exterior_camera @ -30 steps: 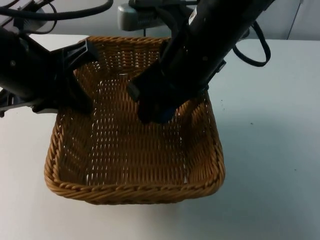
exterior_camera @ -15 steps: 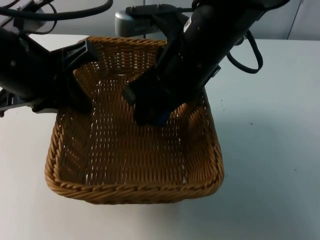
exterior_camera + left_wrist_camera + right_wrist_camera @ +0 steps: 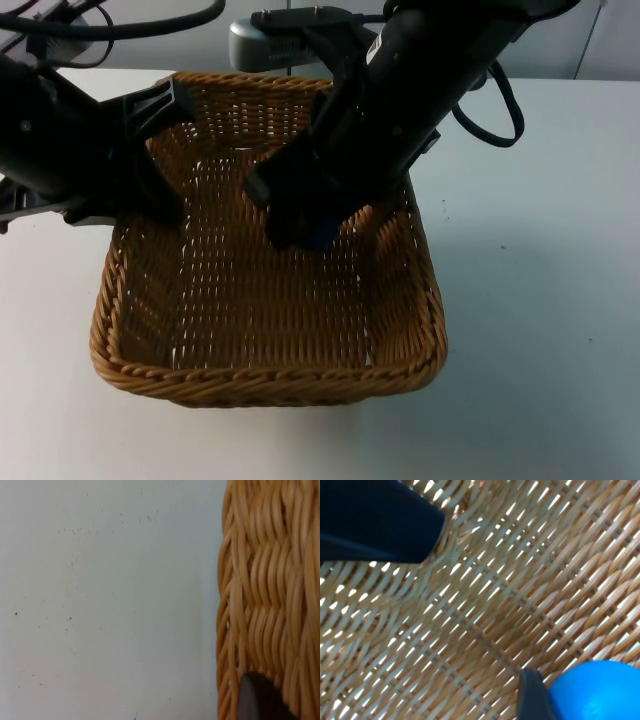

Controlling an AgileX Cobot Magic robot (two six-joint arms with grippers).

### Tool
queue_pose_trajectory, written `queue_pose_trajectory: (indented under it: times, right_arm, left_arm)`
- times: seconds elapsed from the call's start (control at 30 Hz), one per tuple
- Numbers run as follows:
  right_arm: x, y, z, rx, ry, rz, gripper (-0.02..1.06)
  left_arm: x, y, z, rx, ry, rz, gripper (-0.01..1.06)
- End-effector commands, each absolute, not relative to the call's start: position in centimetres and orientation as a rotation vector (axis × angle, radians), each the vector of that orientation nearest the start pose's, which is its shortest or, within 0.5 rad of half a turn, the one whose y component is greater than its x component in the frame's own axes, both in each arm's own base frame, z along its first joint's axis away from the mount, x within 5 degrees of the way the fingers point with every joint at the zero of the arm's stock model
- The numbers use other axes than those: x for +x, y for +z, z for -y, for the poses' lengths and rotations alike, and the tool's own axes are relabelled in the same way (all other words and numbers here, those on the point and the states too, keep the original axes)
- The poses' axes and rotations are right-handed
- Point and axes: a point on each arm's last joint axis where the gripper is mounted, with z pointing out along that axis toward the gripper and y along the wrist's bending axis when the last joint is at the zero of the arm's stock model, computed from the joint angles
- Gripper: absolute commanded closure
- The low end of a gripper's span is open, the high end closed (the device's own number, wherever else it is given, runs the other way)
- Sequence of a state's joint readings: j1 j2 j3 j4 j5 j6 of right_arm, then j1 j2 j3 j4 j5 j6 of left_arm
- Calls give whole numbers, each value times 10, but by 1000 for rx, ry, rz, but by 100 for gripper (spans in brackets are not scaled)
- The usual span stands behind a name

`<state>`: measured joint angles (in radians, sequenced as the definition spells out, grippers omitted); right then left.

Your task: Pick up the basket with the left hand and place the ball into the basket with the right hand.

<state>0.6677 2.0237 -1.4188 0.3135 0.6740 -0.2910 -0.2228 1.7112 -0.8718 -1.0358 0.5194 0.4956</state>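
White table top [image 3: 540, 300] stretches back to a grey partition wall, and held up above it, nearest the fixed camera, is a woven wicker basket [image 3: 270, 375] with its front rim facing forward. Over the middle of the basket, the right gripper [image 3: 305, 232] reaches down from the upper right and hangs just above the woven floor, its fingers clamped on a blue ball [image 3: 322, 236]. From the right wrist camera, the ball [image 3: 595, 692] sits pressed against a black fingertip [image 3: 530, 695], with the basket's weave [image 3: 485, 615] close beneath it; whether the ball touches the weave cannot be told. At the basket's left wall, farther back, the left gripper [image 3: 150, 165] grips the rim, one finger inside the basket and the other outside it. From the left wrist camera, the basket's outer wall [image 3: 265, 590] stands beside bare table [image 3: 110, 590], with a black fingertip [image 3: 255, 700] laid against the wicker. Behind both arms, the basket's far rim [image 3: 250, 82] lies near the table's back edge.
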Motion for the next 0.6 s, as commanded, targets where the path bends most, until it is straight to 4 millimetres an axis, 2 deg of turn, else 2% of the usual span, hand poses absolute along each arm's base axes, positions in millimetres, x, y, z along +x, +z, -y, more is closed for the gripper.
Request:
queue_pose_trajectory:
  times: [0.0, 0.17, 0.3, 0.37, 0.57]
  right_arm:
    - [321, 174, -277, -1027, 433, -2573, 57]
    - [321, 174, -277, -1027, 433, -2573, 54]
    - [321, 174, -277, -1024, 434, -2575, 27]
    - [321, 174, -277, -1024, 434, -2575, 23]
    - [321, 174, -277, -1024, 434, -2575, 23]
  left_arm:
    - [301, 177, 109, -208, -850, -2654, 105]
    - [301, 177, 109, -208, -850, -2654, 105]
    - [301, 177, 109, -208, -850, -2654, 105]
    - [301, 177, 109, -208, -850, -2654, 105]
    - [301, 177, 109, -210, -848, -2653, 105]
